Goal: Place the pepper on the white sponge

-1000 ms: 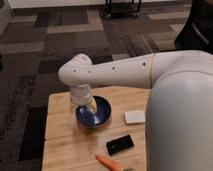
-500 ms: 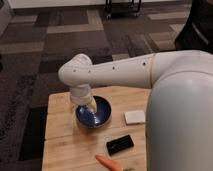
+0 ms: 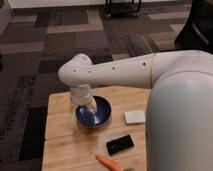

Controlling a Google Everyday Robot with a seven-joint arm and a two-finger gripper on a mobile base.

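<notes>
The orange pepper (image 3: pixel 109 162) lies on the wooden table (image 3: pixel 62 135) near its front edge, with a bit of green at its right end. The white sponge (image 3: pixel 134 117) lies flat on the table to the right of the dark blue bowl (image 3: pixel 102 116). My white arm reaches in from the right and bends down over the bowl. My gripper (image 3: pixel 86 107) hangs at the bowl's left side, well behind and left of the pepper and left of the sponge. It holds nothing that I can see.
A black rectangular device (image 3: pixel 120 144) lies between the bowl and the pepper. The arm's bulky white body (image 3: pixel 180 120) covers the table's right side. Patterned carpet (image 3: pixel 55 50) surrounds the table; a dark cart (image 3: pixel 122 6) stands at the back.
</notes>
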